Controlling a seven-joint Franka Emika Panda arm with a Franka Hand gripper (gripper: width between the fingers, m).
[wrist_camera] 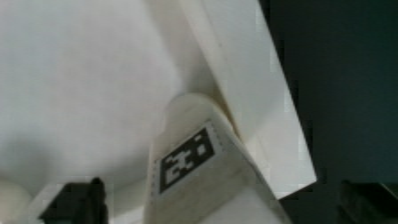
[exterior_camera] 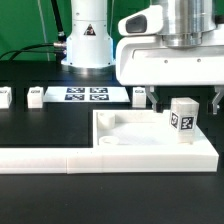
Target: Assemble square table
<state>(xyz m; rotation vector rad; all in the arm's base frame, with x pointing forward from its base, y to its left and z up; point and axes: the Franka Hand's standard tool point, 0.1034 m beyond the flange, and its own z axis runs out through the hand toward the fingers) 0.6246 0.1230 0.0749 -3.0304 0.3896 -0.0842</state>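
Hovering fingers (exterior_camera: pixel 185 106): hanging wide open on either side of the leg's top, holding nothing.
Leg: standing upright inside the tabletop (exterior_camera: pixel 135 130).
Tabletop: lying flat on the black surface (exterior_camera: pixel 40 125).

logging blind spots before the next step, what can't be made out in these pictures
- Exterior view: leftmost leg cut off by the frame edge.
- Exterior view: marker board tags too small to read.
- Wrist view: blurred close-up; upright leg runs out of frame.
- Both views: whether that leg is fixed into the tabletop or just standing; nothing shows the joint.
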